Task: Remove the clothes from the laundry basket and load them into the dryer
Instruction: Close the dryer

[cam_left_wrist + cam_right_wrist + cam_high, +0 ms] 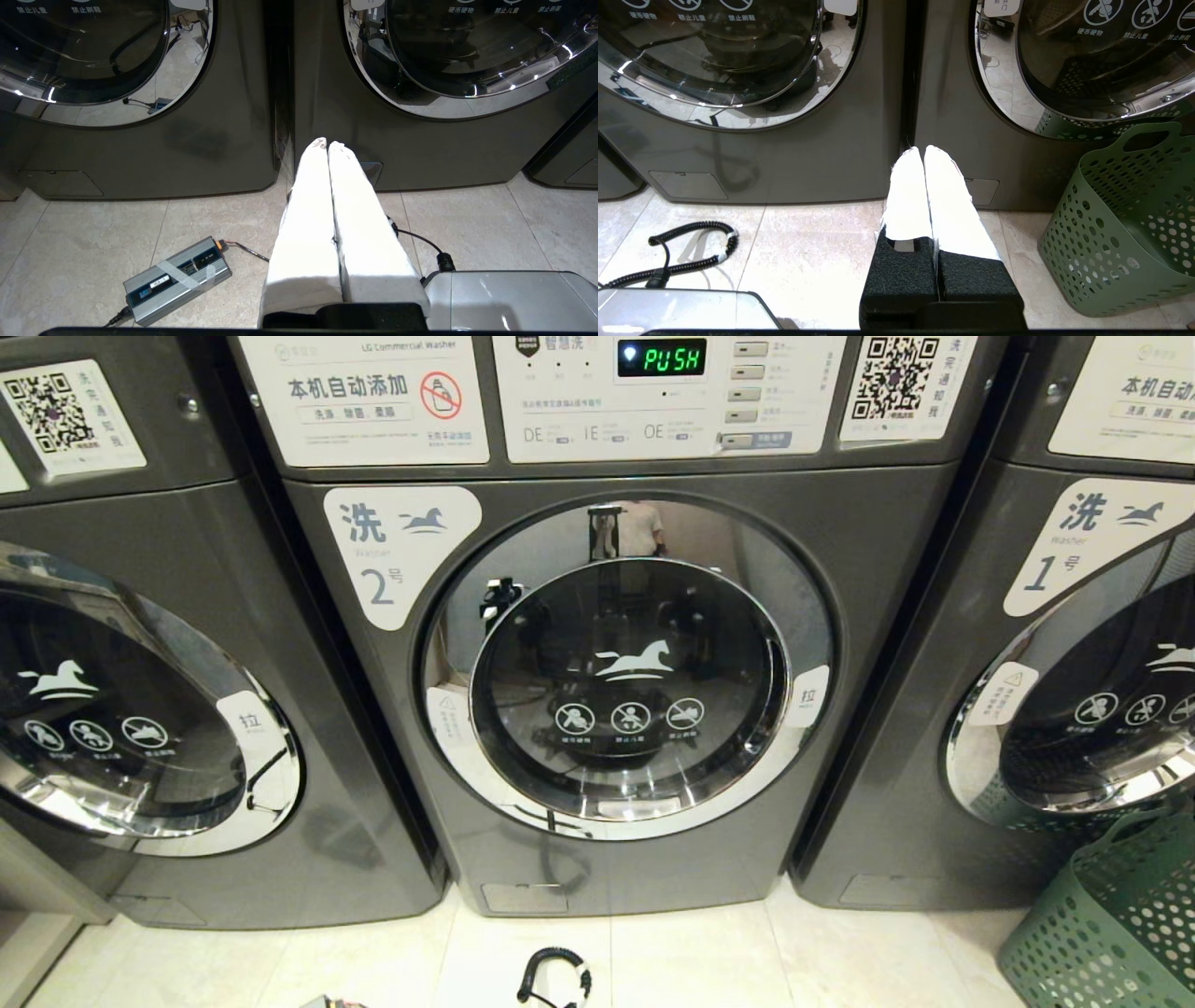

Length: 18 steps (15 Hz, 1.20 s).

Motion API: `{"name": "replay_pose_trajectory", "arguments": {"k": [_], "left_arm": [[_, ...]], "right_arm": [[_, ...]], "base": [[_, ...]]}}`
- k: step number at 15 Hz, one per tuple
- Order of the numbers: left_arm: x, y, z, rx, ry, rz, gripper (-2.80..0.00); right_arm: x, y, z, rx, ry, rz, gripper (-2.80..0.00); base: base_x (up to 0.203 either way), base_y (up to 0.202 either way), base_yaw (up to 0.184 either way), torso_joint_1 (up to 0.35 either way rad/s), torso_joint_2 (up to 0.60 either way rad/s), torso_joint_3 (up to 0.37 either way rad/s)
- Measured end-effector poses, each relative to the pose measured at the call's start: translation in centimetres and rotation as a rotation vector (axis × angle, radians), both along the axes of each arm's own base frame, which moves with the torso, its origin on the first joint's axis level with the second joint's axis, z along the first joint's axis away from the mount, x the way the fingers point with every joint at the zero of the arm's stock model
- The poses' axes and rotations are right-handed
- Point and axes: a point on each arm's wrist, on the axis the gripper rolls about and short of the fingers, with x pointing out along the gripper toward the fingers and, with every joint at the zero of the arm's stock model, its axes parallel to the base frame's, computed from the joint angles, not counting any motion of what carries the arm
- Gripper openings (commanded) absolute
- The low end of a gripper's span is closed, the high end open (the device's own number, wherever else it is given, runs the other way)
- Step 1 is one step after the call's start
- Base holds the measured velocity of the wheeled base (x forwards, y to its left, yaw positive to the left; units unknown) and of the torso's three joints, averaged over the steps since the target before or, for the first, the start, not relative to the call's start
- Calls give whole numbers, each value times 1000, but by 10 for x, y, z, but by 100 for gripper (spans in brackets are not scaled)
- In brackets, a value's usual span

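Low at the head view's lower right, the laundry basket point(1111, 933), green plastic with a perforated wall and handle cutout, stands on pale tile against the machine labelled 1 point(1055, 709). The washer labelled 2 point(616, 691), door closed, fills the centre. Left gripper point(328, 145) and right gripper point(923, 151) show white fingers pressed together, empty.
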Motion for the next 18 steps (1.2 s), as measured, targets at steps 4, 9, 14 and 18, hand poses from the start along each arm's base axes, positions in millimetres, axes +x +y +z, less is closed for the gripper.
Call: {"name": "replay_pose_trajectory", "arguments": {"k": [4,9,14,18], "left_arm": [[0,0,0,0,0,0,-280],[0,0,0,0,1,1,-280],[0,0,0,0,0,0,-280],[0,0,0,0,0,0,-280]], "right_arm": [[0,0,0,2,0,-1,-280],[0,0,0,7,0,0,-280],[0,0,0,7,-1,0,-280],[0,0,0,7,-2,-1,-280]], "base": [[0,0,0,0,0,0],[-1,-83,-3,2,1,1],[0,-195,0,3,0,3],[0,-194,1,3,2,0]]}}
